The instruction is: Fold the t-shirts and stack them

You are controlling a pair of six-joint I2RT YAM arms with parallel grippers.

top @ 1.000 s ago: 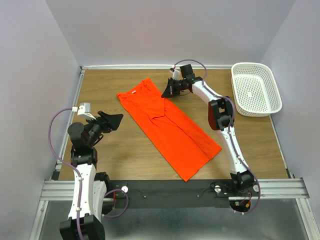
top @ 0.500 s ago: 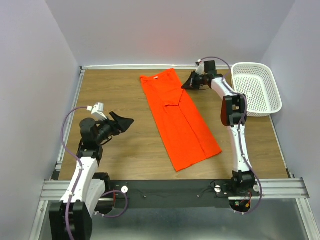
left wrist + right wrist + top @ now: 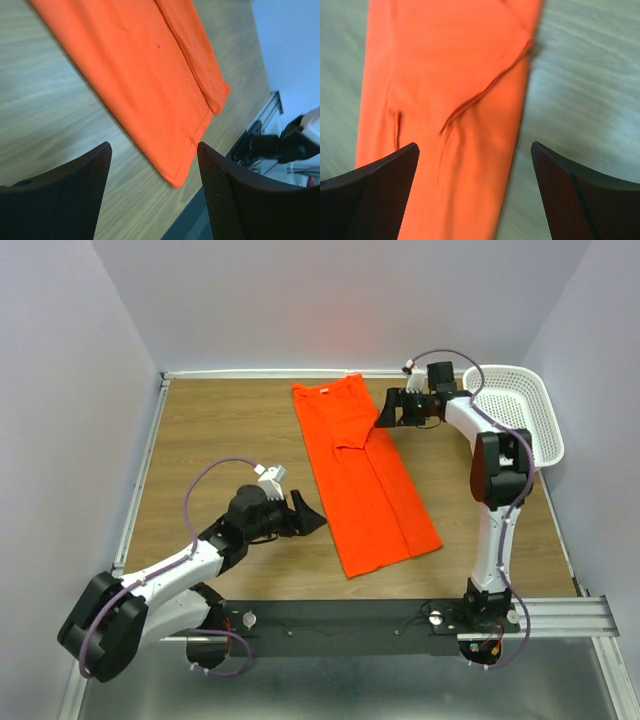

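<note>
Folded into a long strip, centre-right on the brown wooden table: plain orange-red soft-fabric t-shirt. Spread wide and empty near its hem corner: left gripper. Likewise parted, over the sleeve fold: right gripper. Visible from above only: white perforated plastic basket, far right.

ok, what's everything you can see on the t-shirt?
The t-shirt is plain orange-red soft fabric, no print, folded lengthwise into a long strip, a sleeve tucked in. It lies flat on the wooden table, collar far, hem near. The left gripper and right gripper sit open near its edges, gripping nothing.
</note>
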